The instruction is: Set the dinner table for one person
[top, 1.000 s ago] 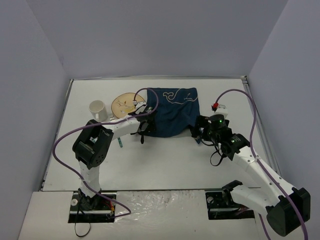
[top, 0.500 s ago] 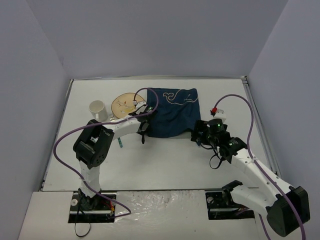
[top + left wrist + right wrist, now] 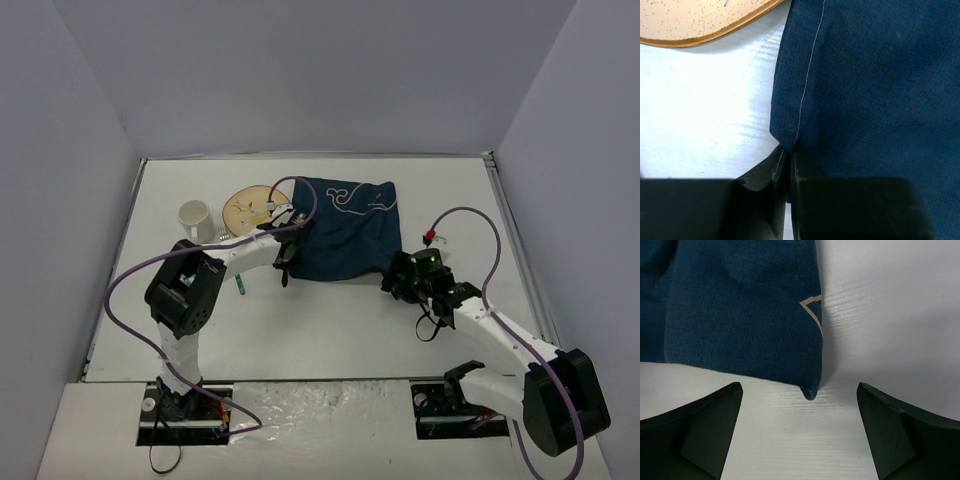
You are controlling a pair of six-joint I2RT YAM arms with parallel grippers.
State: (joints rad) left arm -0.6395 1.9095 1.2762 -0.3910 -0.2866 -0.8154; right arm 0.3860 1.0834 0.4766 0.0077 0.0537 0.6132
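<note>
A navy placemat [image 3: 345, 235] with a pale whale outline lies rumpled on the white dinner table [image 3: 330, 330]. My left gripper [image 3: 285, 262] is at its near left corner. In the left wrist view the jaws are pressed together on that corner of the placemat [image 3: 870, 90], so the left gripper [image 3: 789, 150] is shut on the cloth. My right gripper [image 3: 392, 280] is at the near right corner. In the right wrist view the right gripper [image 3: 799, 386] is open wide, and the tip of the placemat [image 3: 740, 310] lies just ahead of the gap, touched by neither finger.
A speckled tan plate [image 3: 250, 208] lies left of the placemat, its rim close to the cloth edge [image 3: 695, 20]. A white mug [image 3: 196, 218] stands further left. A small teal object [image 3: 240, 285] lies beside the left arm. Grey walls enclose the table.
</note>
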